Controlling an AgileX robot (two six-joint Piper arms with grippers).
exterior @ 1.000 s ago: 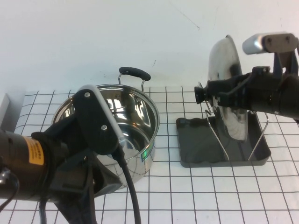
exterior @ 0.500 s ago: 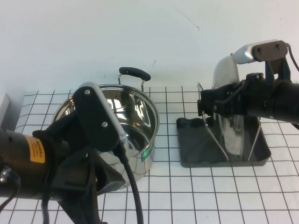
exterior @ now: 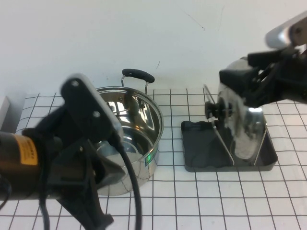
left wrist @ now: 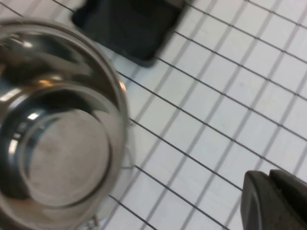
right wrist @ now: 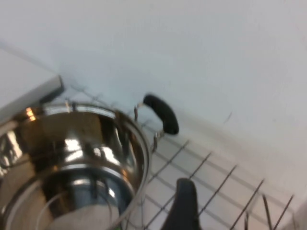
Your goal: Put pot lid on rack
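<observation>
- Above the rack's right end, the right gripper (exterior: 229,96) hangs just over the lid (exterior: 242,129); it is wide open and grips nothing.
- The lid stands on edge between the wire loops of the rack (exterior: 192,160), knob (exterior: 214,111) facing the pot (exterior: 129,129).
- The left gripper (left wrist: 276,203), near the pot on the surface (exterior: 206,201), shows its fingers closed together; it holds nothing.
- The right arm is nearer.

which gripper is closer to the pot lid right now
Right. The right gripper hangs just above the pot lid, which stands on edge in the rack. The left gripper is on the near side of the table, in front of the pot.
</observation>
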